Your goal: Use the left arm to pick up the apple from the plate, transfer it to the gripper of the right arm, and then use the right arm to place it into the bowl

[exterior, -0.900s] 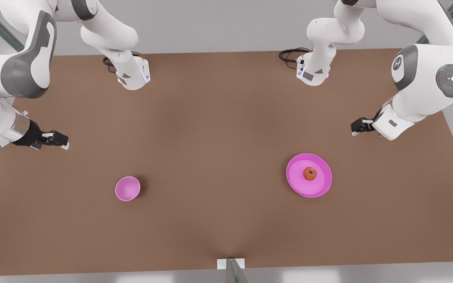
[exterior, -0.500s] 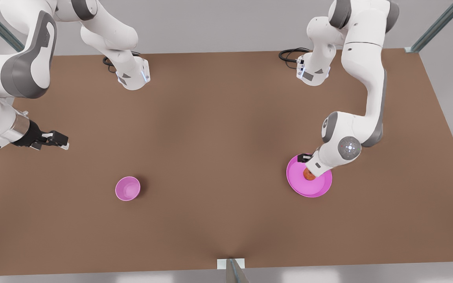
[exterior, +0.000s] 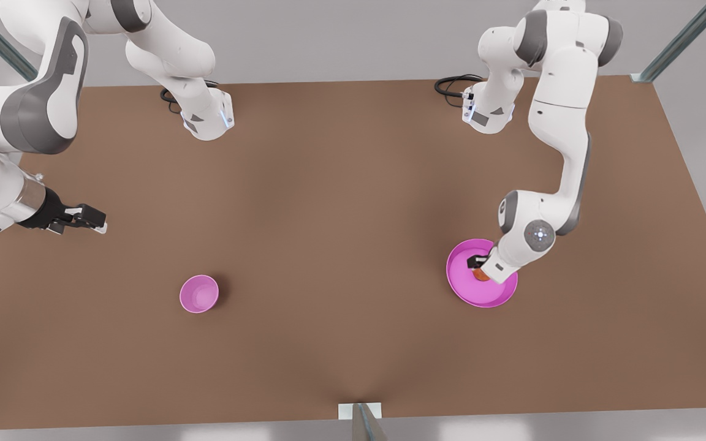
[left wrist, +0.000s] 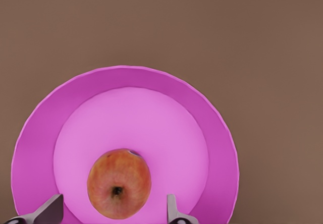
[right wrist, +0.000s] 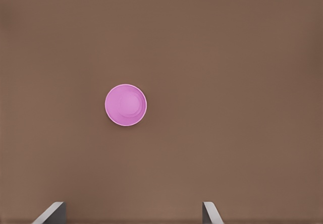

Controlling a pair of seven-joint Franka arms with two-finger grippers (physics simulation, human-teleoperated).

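Right gripper (exterior: 103,223): at the front view's far left, held above the tabletop (exterior: 341,245), well apart from every task thing; this arm waited.
Right jaws: released and empty; in the right wrist view the two fingertips (right wrist: 50,213) stood wide apart with bare tabletop (right wrist: 227,82) between them.
Bowl (exterior: 198,294): small, deep, magenta-pink, upright on the tabletop in the front view's left half, nearer the camera than the right gripper; nothing lay in it. The right wrist view showed it (right wrist: 125,105) from above, alone on the brown surface.
Plate (exterior: 469,291): wide, flat, magenta-pink, on the tabletop in the front view's right half, well apart from the bowl.
Apple (exterior: 480,276): on the plate, near its middle, mostly covered by the arm's wrist in the front view. In the left wrist view it (left wrist: 119,184) sat red-orange on the plate's flat centre (left wrist: 151,128).
Left gripper (exterior: 475,264): low over the plate, right at the apple.
Left jaws: released, not yet closed; in the left wrist view one fingertip (left wrist: 50,210) stood on either side of the apple, each with a gap of pink plate showing between it and the fruit.
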